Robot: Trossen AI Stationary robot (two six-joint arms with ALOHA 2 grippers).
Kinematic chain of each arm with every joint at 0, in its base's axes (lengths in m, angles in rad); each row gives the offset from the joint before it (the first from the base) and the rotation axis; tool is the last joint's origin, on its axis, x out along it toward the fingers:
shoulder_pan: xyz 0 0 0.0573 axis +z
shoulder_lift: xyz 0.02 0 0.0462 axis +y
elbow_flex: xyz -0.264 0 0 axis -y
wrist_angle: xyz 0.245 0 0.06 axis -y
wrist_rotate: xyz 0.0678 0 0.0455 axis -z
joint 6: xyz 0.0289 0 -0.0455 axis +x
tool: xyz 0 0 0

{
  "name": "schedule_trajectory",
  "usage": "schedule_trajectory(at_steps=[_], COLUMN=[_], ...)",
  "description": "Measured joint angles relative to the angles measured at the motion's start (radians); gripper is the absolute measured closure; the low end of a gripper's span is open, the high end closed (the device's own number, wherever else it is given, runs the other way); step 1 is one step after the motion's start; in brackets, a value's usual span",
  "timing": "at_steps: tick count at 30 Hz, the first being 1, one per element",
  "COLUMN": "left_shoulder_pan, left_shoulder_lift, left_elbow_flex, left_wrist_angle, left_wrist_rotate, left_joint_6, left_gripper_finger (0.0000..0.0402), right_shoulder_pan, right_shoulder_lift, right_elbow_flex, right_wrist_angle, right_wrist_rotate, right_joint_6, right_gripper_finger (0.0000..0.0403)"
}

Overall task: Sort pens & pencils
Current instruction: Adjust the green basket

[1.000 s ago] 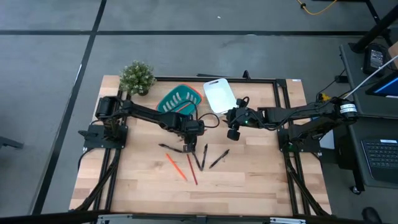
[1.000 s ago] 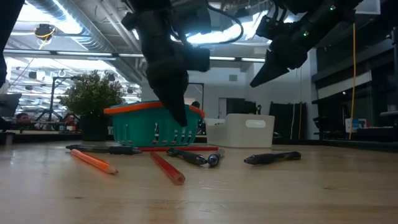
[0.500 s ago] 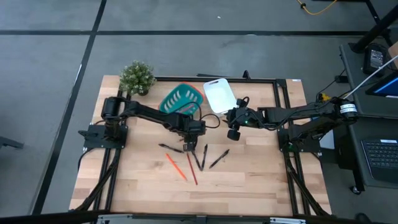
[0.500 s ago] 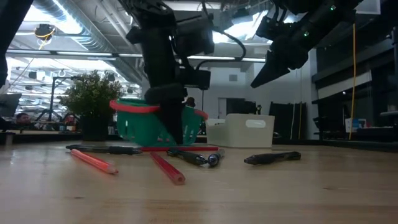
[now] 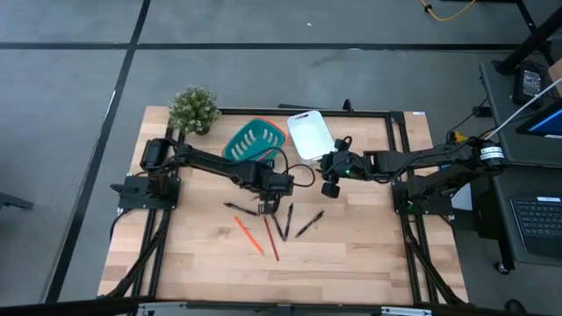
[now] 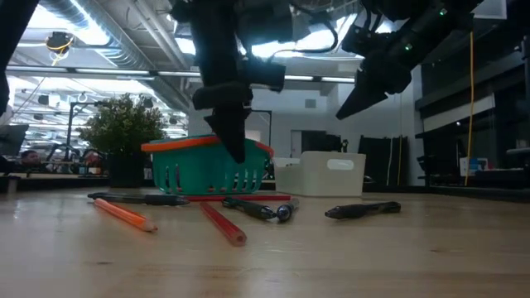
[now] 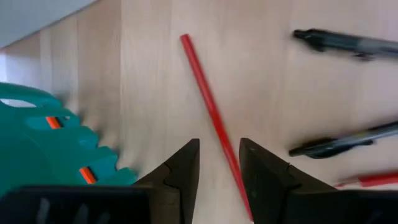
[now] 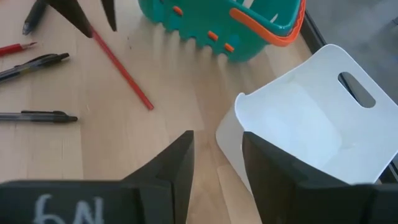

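Several black pens (image 5: 286, 221) lie in the middle of the table, with an orange pencil (image 5: 248, 234) and a red pencil (image 5: 271, 240) beside them. Another red pencil (image 7: 208, 112) lies flat under my left gripper (image 7: 219, 142). That gripper is open and points down, one finger on each side of this pencil without touching it. The low view shows my left gripper (image 6: 236, 153) above the table. My right gripper (image 8: 217, 135) is open and hovers beside the white bin (image 8: 311, 124), holding nothing.
A teal basket with an orange rim (image 5: 255, 140) stands just behind my left gripper, and the white bin (image 5: 310, 133) stands to its right. A potted plant (image 5: 193, 107) is at the far left corner. Bare wood stretches along the near side.
My left gripper dipped toward the table over the red pencil, then rose again while its wrist turned a little. The teal basket tipped for a moment as the arm moved and now sits level again. The pens and pencils stayed where they were.
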Motion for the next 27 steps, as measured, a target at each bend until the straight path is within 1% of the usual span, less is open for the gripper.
schedule_trajectory(at_steps=[4,7,11,14,18,27], left_shoulder_pan=[-0.022,-0.026,-0.022,-0.016,0.006,0.098], left_shoulder_lift=[0.0,0.0,0.0,0.0,0.0,0.001], left_elbow_flex=[0.001,0.001,0.001,0.001,-0.009,-0.045], left_wrist_angle=[-0.013,-0.052,-0.086,-0.095,-0.103,-0.114], left_wrist_rotate=[0.0,-0.001,-0.065,-0.078,-0.078,-0.081], left_joint_6=[-0.017,-0.035,-0.061,-0.061,-0.06,-0.052], left_gripper_finger=[0.0294,0.0294,0.0294,0.0294,0.0294,0.0294], right_shoulder_pan=[0.0,0.0,0.0,0.0,0.0,0.0], right_shoulder_lift=[0.0,0.0,0.0,0.0,0.0,0.0], right_elbow_flex=[0.0,0.0,0.0,0.0,0.0,0.0], right_wrist_angle=[-0.004,-0.005,-0.006,-0.008,-0.008,-0.012], right_wrist_rotate=[0.0,0.0,0.001,0.001,0.001,0.001], right_joint_6=[0.002,0.003,0.024,0.026,0.026,0.025], right_gripper_finger=[0.0264,0.0264,0.0264,0.0264,0.0264,0.0264])
